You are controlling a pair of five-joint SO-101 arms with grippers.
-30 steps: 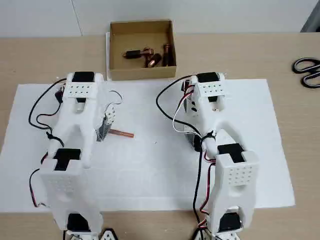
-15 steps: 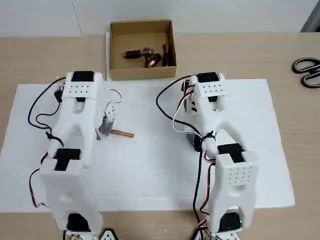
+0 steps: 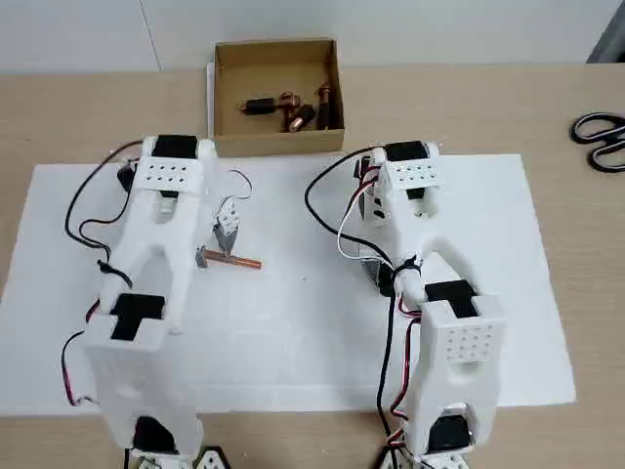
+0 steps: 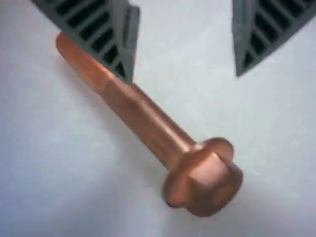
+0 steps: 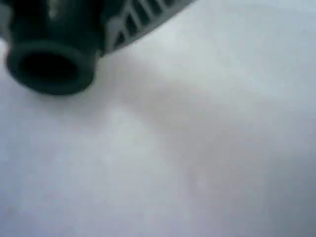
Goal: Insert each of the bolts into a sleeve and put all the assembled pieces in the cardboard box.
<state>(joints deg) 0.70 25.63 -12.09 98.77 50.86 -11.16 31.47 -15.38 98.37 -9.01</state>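
Observation:
A copper bolt [image 3: 232,260] lies on the white paper [image 3: 293,332], its hex head [image 4: 202,182] toward the left arm's side. My left gripper [image 3: 226,234] hovers just above the shank, open, and one grey fingertip [image 4: 121,59] overlaps the shank [image 4: 143,116] in the left wrist view. A black sleeve [image 5: 49,64] sits in my right gripper [image 5: 94,34], low over the paper with its open end showing. In the high view the right gripper [image 3: 374,269] is mostly hidden beneath its arm. The cardboard box [image 3: 227,103] at the back holds several assembled pieces [image 3: 293,109].
Scissors [image 3: 601,129] lie on the wooden table at the far right. Black and red cables [image 3: 327,210] loop beside both arms. Open paper stretches between the two arms and in front of the box.
My left gripper has shifted from the bolt's head end to over its shank, a little toward the box. The bolt stayed where it lay. The right arm has not moved.

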